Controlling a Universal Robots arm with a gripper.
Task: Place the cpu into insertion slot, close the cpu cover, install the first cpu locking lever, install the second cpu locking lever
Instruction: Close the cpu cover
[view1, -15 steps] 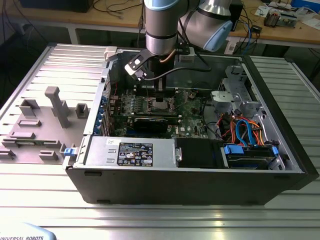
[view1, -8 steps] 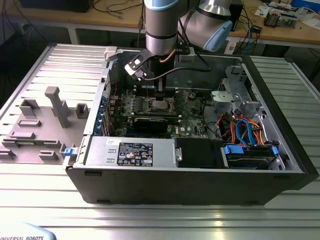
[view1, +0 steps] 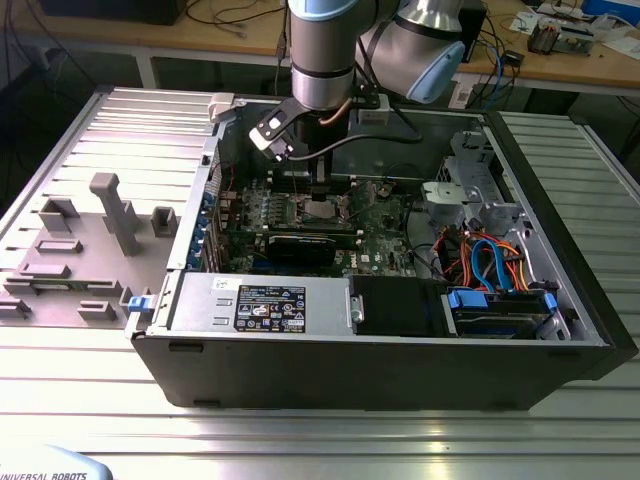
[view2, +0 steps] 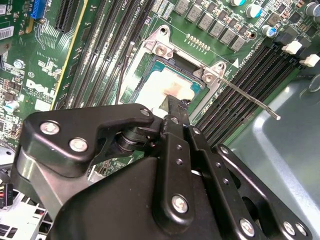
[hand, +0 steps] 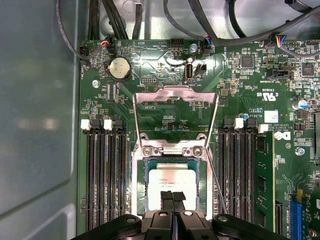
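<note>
One cpu (hand: 170, 180) lies flat in the insertion slot (hand: 142, 185), at one o'clock from the long black card (view1: 300, 246) in the exterior view; the cpu cover (hand: 175, 91) stands open. Gripper (hand: 173, 196): fingers pressed together, holding nothing, tips over the chip. Likely hazard: downward pressure on a skewed chip could bend the socket's pins.

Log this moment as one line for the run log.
hand: shut, tips over cpu | cpu: lying in insertion slot | cpu cover: open, tilted up | locking lever: not latched
</note>
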